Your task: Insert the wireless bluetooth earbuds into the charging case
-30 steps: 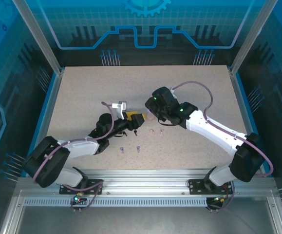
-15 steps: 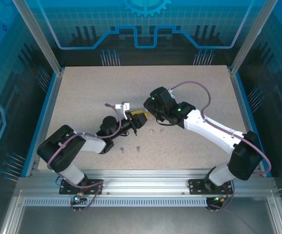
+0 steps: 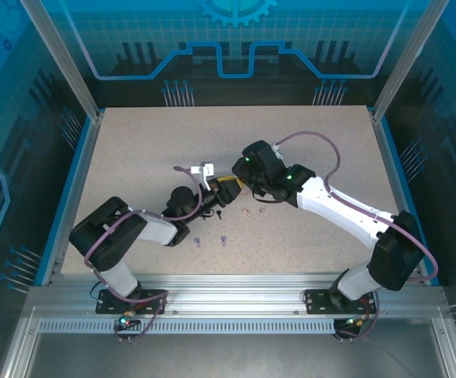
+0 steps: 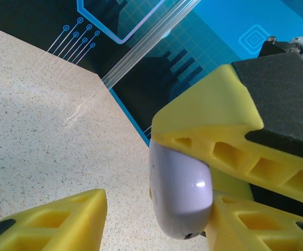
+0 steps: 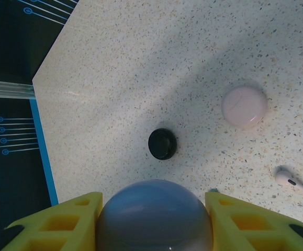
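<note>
Right claw (image 5: 152, 203) pinches the purple case (image 5: 154, 222) (a pink bud (image 5: 292, 180) lies nearby on the table (image 5: 141, 78)); left claw (image 4: 159, 209) is half open and closing

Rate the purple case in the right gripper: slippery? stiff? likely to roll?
The purple case, pinched in the right gripper, has a glossy domed shell, so it is probably slippery and could squirt out of a light grip. It looks like hard plastic, so likely stiff. Its rounded body would probably rock or spin if pushed on the table.
</note>
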`<control>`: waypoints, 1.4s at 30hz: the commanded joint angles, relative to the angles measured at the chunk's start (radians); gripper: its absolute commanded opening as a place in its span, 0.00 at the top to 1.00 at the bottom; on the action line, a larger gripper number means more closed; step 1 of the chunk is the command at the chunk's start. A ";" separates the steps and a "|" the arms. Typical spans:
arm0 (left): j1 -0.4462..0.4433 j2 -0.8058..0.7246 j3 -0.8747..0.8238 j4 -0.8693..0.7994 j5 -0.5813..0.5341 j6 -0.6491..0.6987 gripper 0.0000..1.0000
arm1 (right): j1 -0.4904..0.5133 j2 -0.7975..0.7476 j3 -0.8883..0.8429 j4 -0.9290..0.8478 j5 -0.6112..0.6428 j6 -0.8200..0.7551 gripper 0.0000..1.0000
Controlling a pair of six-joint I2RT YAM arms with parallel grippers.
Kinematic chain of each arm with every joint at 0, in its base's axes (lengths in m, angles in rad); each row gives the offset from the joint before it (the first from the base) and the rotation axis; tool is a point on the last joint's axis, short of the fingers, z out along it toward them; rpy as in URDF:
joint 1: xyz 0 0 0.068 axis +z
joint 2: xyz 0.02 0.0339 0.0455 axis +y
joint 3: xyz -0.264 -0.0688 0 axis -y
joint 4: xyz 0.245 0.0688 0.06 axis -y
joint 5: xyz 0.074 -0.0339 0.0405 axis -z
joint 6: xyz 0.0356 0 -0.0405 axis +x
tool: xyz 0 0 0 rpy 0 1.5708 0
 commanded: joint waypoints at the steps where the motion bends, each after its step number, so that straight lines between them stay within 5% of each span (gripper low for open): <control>1: -0.011 0.017 0.026 0.051 -0.029 0.010 0.52 | 0.014 0.008 0.026 0.022 0.027 0.012 0.61; 15: -0.019 0.019 0.038 0.051 -0.049 0.019 0.83 | 0.015 -0.008 0.006 0.041 0.018 0.016 0.60; 22: -0.021 0.003 0.025 0.051 -0.050 0.013 1.00 | -0.004 -0.035 0.028 0.044 0.025 -0.022 0.25; 30: 0.000 -0.083 -0.035 0.006 -0.016 0.026 1.00 | -0.065 -0.119 0.024 0.018 -0.004 -0.176 0.19; 42: 0.097 -0.408 0.070 -0.621 0.234 0.234 1.00 | -0.204 -0.271 -0.187 0.170 -0.258 -0.665 0.16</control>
